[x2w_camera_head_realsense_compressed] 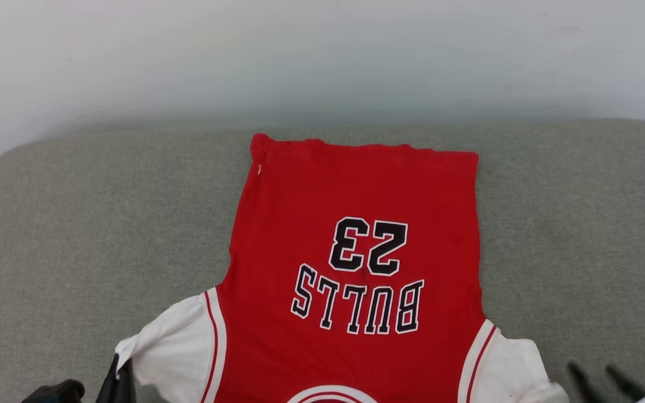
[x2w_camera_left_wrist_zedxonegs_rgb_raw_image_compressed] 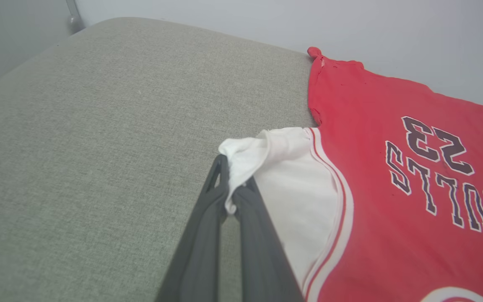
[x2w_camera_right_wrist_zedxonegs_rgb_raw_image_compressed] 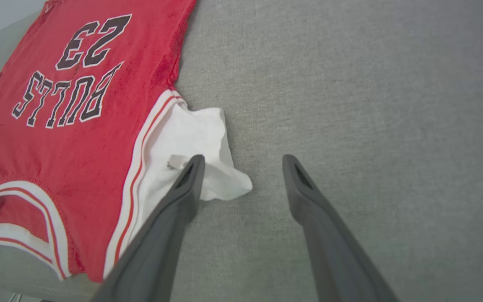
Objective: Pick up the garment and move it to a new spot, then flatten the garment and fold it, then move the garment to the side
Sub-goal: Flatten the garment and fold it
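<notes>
The garment [x2w_camera_head_realsense_compressed: 356, 184] lies spread flat on the grey fabric-covered table [x2w_camera_head_realsense_compressed: 76, 224], near its middle. Its hem is toward the pale wall [x2w_camera_head_realsense_compressed: 300, 56] and its striped neckline is at the robot's edge. Black letters with white outlines read "BULLS", with the number "23" beside them toward the hem; both appear upside down in the head view. Red-and-white stripe trim runs where each white sleeve meets the red body.

The left gripper [x2w_camera_left_wrist_zedxonegs_rgb_raw_image_compressed: 233, 184] has its jaws pressed together on the bunched edge of the garment's left sleeve [x2w_camera_left_wrist_zedxonegs_rgb_raw_image_compressed: 292, 167], lifting that fold slightly off the table. The right gripper [x2w_camera_right_wrist_zedxonegs_rgb_raw_image_compressed: 243, 163] holds nothing and its jaws stand wide apart. One finger [x2w_camera_right_wrist_zedxonegs_rgb_raw_image_compressed: 191, 172] is over the crumpled right sleeve [x2w_camera_right_wrist_zedxonegs_rgb_raw_image_compressed: 191, 134], the other over bare table; whether it touches the cloth cannot be told.
</notes>
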### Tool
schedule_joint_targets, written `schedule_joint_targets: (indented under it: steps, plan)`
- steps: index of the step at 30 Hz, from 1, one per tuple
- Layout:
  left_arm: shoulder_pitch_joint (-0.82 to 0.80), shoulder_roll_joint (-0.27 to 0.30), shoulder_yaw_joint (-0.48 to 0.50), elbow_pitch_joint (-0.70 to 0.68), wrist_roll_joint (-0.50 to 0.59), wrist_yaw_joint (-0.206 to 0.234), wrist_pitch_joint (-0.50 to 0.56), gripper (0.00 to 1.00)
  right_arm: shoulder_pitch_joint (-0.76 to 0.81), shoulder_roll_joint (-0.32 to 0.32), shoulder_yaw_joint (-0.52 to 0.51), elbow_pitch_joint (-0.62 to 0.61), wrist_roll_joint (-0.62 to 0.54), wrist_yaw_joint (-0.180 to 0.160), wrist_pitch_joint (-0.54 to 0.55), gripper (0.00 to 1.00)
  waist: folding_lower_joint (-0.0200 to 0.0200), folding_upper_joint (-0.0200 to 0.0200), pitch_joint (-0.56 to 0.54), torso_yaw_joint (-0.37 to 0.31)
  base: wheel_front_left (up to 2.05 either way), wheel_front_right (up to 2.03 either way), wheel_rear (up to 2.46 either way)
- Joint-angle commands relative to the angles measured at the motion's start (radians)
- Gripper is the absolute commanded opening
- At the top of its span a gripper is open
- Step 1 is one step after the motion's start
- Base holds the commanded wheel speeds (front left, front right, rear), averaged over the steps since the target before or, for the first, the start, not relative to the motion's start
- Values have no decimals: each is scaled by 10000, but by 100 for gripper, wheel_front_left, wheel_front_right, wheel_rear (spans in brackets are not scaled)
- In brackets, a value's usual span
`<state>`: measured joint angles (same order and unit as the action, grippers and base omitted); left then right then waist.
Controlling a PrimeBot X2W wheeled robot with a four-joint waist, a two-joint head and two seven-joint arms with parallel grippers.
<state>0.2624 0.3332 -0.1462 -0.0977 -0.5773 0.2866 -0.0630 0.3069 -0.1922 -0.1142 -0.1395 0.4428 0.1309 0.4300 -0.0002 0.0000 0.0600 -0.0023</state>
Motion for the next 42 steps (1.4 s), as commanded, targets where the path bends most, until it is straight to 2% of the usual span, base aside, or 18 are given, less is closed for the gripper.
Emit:
schedule_joint_targets:
  steps: [1,6,9,16,21,29,35,36,37,38,39,42]
  plan:
    - [-218,-59,-43,-185,67,50,7,0,-550,-25,-248,-138,-117,-4,-138,100,2,0,226,93,0,0,0]
    - [-778,-201,-374,-742,310,37,-74,0,-2788,-270,-901,574,118,-4,-351,100,2,0,1070,349,0,0,0]
    - [-1162,-236,-636,-846,490,-84,-76,0,-4430,-591,-870,1703,365,-4,-171,100,2,0,1543,595,0,0,0]
    - [-2315,-498,-1259,-998,861,-409,-329,0,-8101,-1396,-386,4629,670,-4,1329,100,2,0,2667,1436,0,0,0]
    - [-3050,-744,-1642,-1040,1021,-689,-576,0,-10228,-1738,-307,6083,572,-4,2646,100,2,0,3395,2055,0,0,0]
    - [-3842,-1036,-2095,-1000,1184,-1022,-878,0,-12102,-2096,-571,7444,-113,-4,4157,100,2,0,4239,2732,0,0,0]
    - [-4003,-1090,-2158,-836,1119,-1123,-1066,0,-12141,-1701,-806,8378,-359,-5,5350,100,2,0,4462,2823,0,0,0]
    - [-4033,-1090,-2155,-792,1103,-1146,-1079,0,-12107,-1641,-834,8484,-393,-5,5511,45,2,0,4471,2836,0,0,0]
    - [-4033,-1090,-2155,-792,1103,-1146,-1079,0,-12107,-1641,-834,8484,-393,-5,5511,45,2,0,4471,2836,0,0,0]
    - [-4065,-1092,-2150,-755,1094,-1167,-1103,0,-12099,-1588,-827,8517,-449,-4,5613,12,2,0,4478,2847,0,0,0]
    - [-4086,-1093,-2146,-715,1090,-1180,-1110,0,-12104,-1547,-826,8494,-469,-4,5636,0,2,0,4482,2856,0,0,0]
    - [-4120,-1084,-2125,-546,1035,-1187,-1171,0,-12150,-1536,-788,8281,-533,-4,5482,0,2,0,4405,2844,0,0,0]
